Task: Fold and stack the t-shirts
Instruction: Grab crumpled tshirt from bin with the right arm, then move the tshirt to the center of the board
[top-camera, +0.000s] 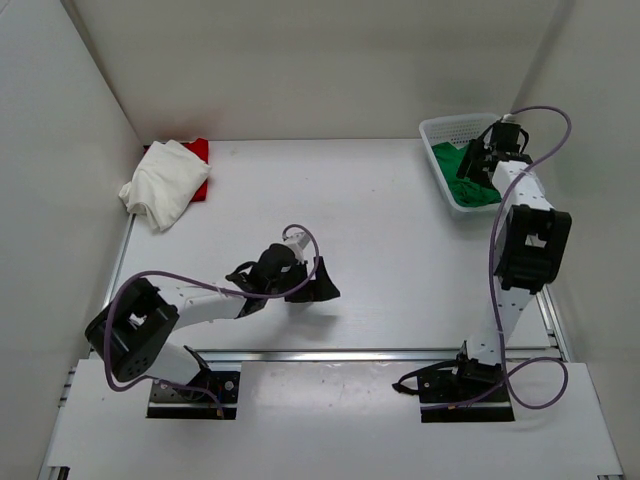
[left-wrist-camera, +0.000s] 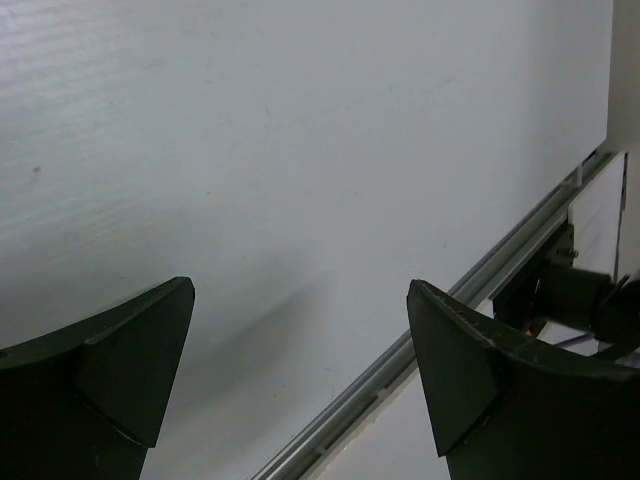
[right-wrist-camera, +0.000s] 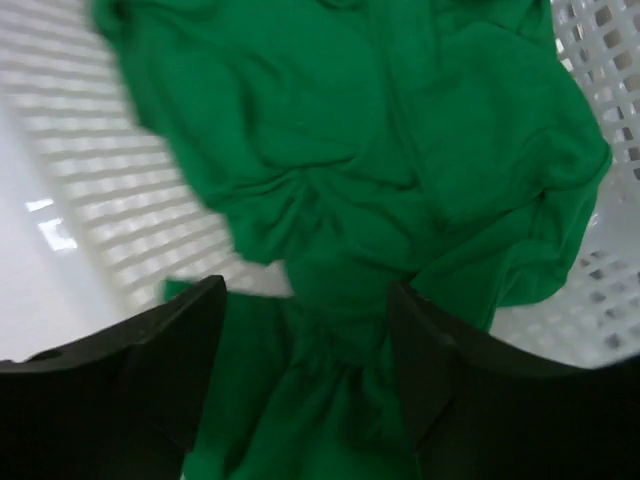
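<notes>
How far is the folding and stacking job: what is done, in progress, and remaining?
Done: the white t-shirt lies on the red t-shirt at the far left, rather rumpled. In hand: the right gripper hangs open over the green t-shirt in the basket; the left gripper is open over the table. Left: take out, fold and stack the green one.

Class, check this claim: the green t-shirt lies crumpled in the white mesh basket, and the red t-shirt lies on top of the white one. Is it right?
Not quite. The white t-shirt lies on top of the red t-shirt, not under it, as the top external view shows. The green t-shirt does lie crumpled in the white mesh basket.
</notes>
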